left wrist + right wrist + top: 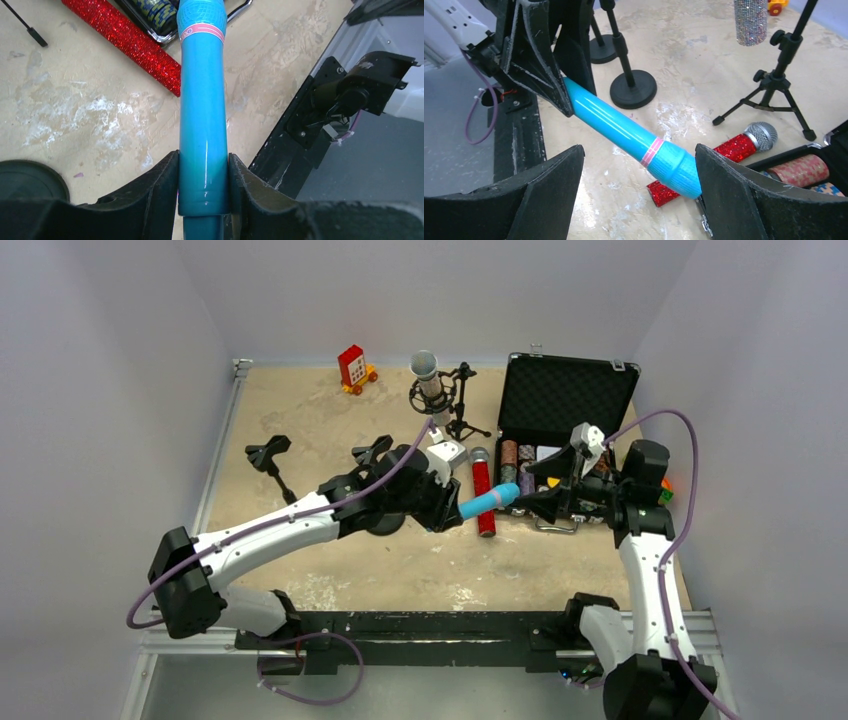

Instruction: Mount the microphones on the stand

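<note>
As the left gripper clamps the tail of the blue microphone, holding it above the table at mid-scene, the right gripper stands with jaws wide on either side of the mic's head, gripping nothing. The step in hand looks like handing the blue mic over to the right gripper. The right arm would do best to close squarely on the mic's head, so neither finger knocks the head and twists it in the left's end-on hold. Two empty stands wait to the left: the nearer stand just beside the left wrist, the farther stand well apart. The silver microphone already sits in the mount of a tripod stand at the back. The red microphone lies on the table beneath the blue one, with an open case of poker chips just beside it. A red toy stands at the far edge.
</note>
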`<state>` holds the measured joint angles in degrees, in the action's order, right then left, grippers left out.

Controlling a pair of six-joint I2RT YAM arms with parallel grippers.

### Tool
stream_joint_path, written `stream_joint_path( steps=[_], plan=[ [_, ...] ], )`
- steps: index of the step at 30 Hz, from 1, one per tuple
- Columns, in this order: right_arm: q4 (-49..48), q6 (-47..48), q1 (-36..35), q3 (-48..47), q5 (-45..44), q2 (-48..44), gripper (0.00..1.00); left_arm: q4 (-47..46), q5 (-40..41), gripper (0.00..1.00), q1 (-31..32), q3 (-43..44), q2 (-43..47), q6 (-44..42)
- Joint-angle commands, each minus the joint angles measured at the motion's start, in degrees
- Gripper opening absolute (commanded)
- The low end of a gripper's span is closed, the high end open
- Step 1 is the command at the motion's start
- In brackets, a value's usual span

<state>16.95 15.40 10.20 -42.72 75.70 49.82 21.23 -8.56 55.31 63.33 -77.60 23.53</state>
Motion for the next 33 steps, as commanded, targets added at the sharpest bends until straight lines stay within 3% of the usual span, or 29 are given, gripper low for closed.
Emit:
stream_joint_path(
  steps=[1,8,15,22,33],
  plan=[
    [-2.5,-4.2,0.1,-1.2,5.2,0.6,0.85,-5.6,-0.9,0.00,0.0,2.7,1.2,2.0],
    [-14.4,-22.9,-2.7,1.1,7.8,3.7,0.83,-11.5,4.3,0.00,-0.1,2.7,3.0,7.6],
    [-28.2,-45.9,-7.1,3.3,-3.0,6.2,0.83,-18.4,8.3,0.00,-0.1,4.3,1.9,13.7],
    [-19.3,-60.7,-9.4,-2.0,-19.5,9.8,0.85,-25.2,11.7,0.00,-0.1,4.8,0.2,17.3],
    [-38.0,-82.1,-12.5,1.4,-23.1,11.1,0.85,-28.0,8.8,0.00,0.0,5.9,-3.2,20.2]
  ],
)
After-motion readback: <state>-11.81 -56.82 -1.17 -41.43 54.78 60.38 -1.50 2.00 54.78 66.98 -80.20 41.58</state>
